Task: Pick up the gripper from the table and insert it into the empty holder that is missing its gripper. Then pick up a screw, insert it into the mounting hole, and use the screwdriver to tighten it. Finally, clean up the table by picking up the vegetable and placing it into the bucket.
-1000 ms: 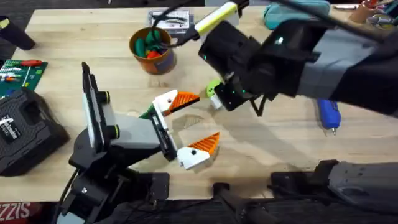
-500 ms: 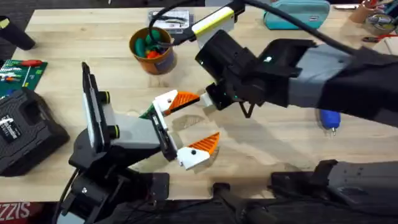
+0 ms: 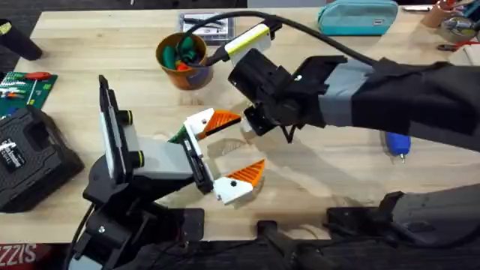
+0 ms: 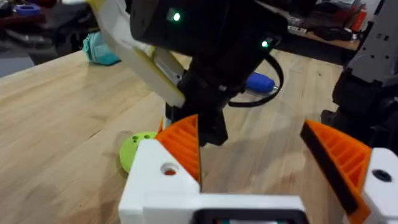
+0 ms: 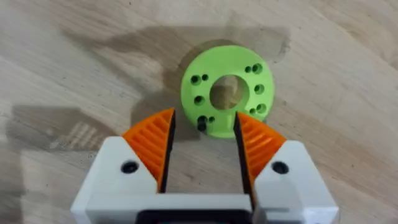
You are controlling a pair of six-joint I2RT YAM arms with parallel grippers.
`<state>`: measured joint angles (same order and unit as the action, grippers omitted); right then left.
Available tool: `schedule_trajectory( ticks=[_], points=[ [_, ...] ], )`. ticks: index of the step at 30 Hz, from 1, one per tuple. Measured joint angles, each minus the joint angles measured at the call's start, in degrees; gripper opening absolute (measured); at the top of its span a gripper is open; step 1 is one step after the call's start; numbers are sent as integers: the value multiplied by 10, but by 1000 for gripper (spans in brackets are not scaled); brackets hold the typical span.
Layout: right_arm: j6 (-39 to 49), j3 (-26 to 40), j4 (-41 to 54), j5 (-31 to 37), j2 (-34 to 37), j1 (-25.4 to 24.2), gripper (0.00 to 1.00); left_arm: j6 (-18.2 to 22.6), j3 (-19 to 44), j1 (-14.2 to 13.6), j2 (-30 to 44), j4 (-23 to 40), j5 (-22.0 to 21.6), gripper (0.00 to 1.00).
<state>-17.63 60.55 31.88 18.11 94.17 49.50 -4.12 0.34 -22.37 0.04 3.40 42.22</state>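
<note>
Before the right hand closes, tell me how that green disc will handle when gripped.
The green disc looks like stiff plastic, so it should not flex between the right hand's ribbed pads. It lies flat on the table, so it probably won't roll, but it may slide on the smooth wood. Being thin, with a centre hole, it is likely light.

arms: black and grey, black cable | fingers: white, orange ribbed pads, round screw holes | green status lights
</note>
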Motion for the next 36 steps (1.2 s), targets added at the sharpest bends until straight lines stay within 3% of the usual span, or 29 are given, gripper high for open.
schedule_trajectory(
  ticks=[5, 9, 12, 21, 29, 31, 36],
  points=[
    [-1, 0, -1, 0, 2, 0, 543, 0, 0, 0, 0, 0, 0, 980],
    [-6, 0, -1, 0, 2, 0, 346, 0, 0, 0, 0, 0, 0, 980],
    [-4, 0, -1, -2, 2, 0, 272, 0, 0, 0, 0, 0, 0, 980],
    [-4, 0, 1, -2, 3, 0, 259, 0, 0, 0, 0, 0, 0, 980],
    [-4, 0, 5, -2, 17, 0, 93, 0, 0, 0, 0, 0, 0, 980],
    [-5, 0, 4, -2, 17, 0, 13, 0, 0, 0, 0, 0, 0, 980],
    [-4, 0, 3, -2, 17, 0, 6, 0, 0, 0, 0, 0, 0, 980]
  ],
)
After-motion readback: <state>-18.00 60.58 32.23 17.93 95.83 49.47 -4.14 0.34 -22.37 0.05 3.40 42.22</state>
